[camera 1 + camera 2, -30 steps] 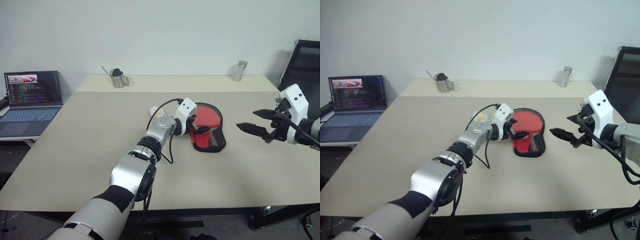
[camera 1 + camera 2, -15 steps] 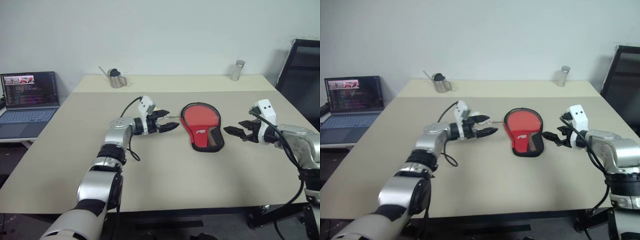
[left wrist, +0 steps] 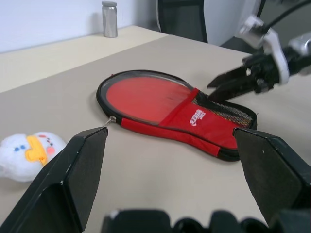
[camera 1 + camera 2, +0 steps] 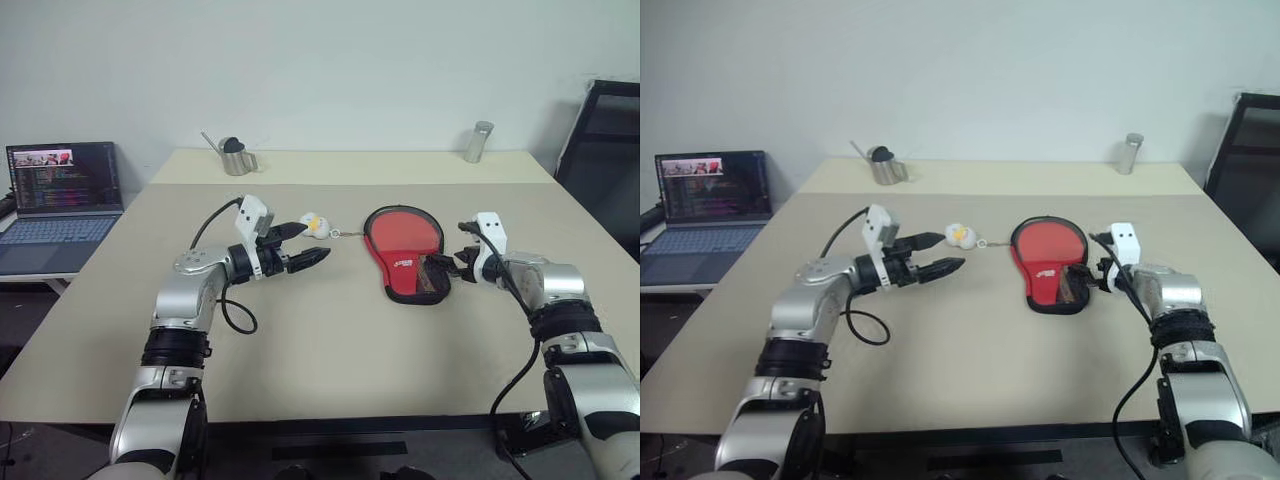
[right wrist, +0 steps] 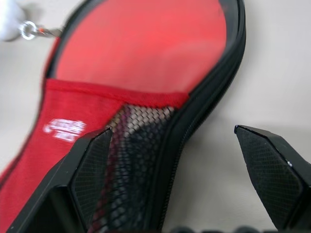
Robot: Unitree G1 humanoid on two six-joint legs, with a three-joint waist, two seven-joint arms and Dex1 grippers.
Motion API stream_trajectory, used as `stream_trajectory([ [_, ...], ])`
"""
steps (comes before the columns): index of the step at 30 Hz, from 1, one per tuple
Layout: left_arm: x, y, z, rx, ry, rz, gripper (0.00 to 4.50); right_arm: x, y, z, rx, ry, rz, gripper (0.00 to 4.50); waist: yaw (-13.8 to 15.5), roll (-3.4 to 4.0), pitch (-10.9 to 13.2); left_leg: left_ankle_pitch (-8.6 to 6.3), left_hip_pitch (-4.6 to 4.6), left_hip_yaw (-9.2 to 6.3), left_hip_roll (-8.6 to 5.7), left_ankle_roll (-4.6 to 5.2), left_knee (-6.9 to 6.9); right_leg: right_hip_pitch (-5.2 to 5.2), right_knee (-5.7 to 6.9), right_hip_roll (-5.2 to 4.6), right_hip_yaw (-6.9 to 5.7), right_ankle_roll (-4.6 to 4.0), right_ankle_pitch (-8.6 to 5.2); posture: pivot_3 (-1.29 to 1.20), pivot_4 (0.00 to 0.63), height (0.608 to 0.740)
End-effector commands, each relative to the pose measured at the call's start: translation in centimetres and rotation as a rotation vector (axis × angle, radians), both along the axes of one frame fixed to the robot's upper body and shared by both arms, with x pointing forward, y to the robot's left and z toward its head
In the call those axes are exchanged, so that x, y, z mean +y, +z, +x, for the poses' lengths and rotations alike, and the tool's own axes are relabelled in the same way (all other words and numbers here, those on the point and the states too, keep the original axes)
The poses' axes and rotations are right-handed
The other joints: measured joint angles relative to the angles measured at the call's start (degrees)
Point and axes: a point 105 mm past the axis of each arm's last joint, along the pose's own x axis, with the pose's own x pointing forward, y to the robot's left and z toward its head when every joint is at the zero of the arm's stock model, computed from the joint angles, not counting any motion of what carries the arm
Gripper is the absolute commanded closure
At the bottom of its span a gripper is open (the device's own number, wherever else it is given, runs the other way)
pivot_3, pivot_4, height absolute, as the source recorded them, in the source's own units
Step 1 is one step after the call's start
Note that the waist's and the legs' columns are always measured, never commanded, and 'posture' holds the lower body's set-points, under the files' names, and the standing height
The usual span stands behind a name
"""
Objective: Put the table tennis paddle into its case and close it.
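We see the case (image 4: 407, 259) lying flat on the bench (image 4: 330, 340), the paddle (image 3: 141, 95) already inside, its red face showing. Our right end effector (image 4: 462, 265) sits at the mesh side with fingers apart, holding nothing; our left end effector (image 4: 300, 245) hangs spread and empty near the plush charm (image 4: 314, 225) chained to the zipper. If we pull that zipper with the case unpinned, the whole case could slide or bunch.

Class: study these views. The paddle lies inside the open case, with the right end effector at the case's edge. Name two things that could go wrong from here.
1. The open right end effector sits at the case's mesh panel; its fingers may snag the netting.
2. The plush snowman charm is chained to the zipper; pulling the case could drag it along.
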Motion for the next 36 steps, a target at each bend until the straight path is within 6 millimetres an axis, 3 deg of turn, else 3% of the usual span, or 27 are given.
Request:
stream_trajectory([
  [1,0.0,1.8,-0.3,-0.062,-0.003,-0.004,0.00,-0.3,1.3,0.9,-0.054,-0.028,0.018,0.06,-0.03,0.00,0.00,0.00,0.00,0.00,0.00,0.00,0.00,0.00,0.00,0.00,0.00,0.00,0.00,0.00,0.150,0.740],
  [13,-0.4,2.0,-0.2,-0.068,-0.008,0.005,0.00,3.1,-1.0,1.0,0.010,0.073,0.004,0.06,-0.72,0.03,-0.02,0.00,0.17,0.01,0.08,-0.01,-0.03,0.02,0.07,0.04,0.15,-0.04,0.03,0.00,0.150,0.740],
  [16,-0.4,1.8,-0.3,-0.066,-0.008,0.014,0.00,3.9,-1.5,0.9,0.028,0.095,0.004,0.65,-1.21,0.03,-0.03,0.00,0.20,0.01,0.09,-0.01,-0.03,0.04,0.09,0.05,0.15,-0.05,0.03,0.00,0.150,0.740],
  [27,0.9,0.5,-1.1,-0.033,-0.005,0.045,0.00,6.2,-2.4,0.5,0.073,0.134,0.054,4.36,-1.76,0.06,-0.07,0.00,0.40,0.09,0.14,-0.01,-0.05,0.13,0.14,0.08,0.29,-0.06,0.03,0.00,0.150,0.740],
  [36,4.4,-2.5,-5.5,0.127,-0.106,0.114,0.00,10.5,-0.3,-1.0,0.048,0.287,0.130,4.46,-2.05,0.08,-0.06,-0.04,0.54,0.45,0.66,-0.06,-0.16,0.01,0.06,0.56,0.88,-0.22,0.12,0.00,0.150,0.740],
])
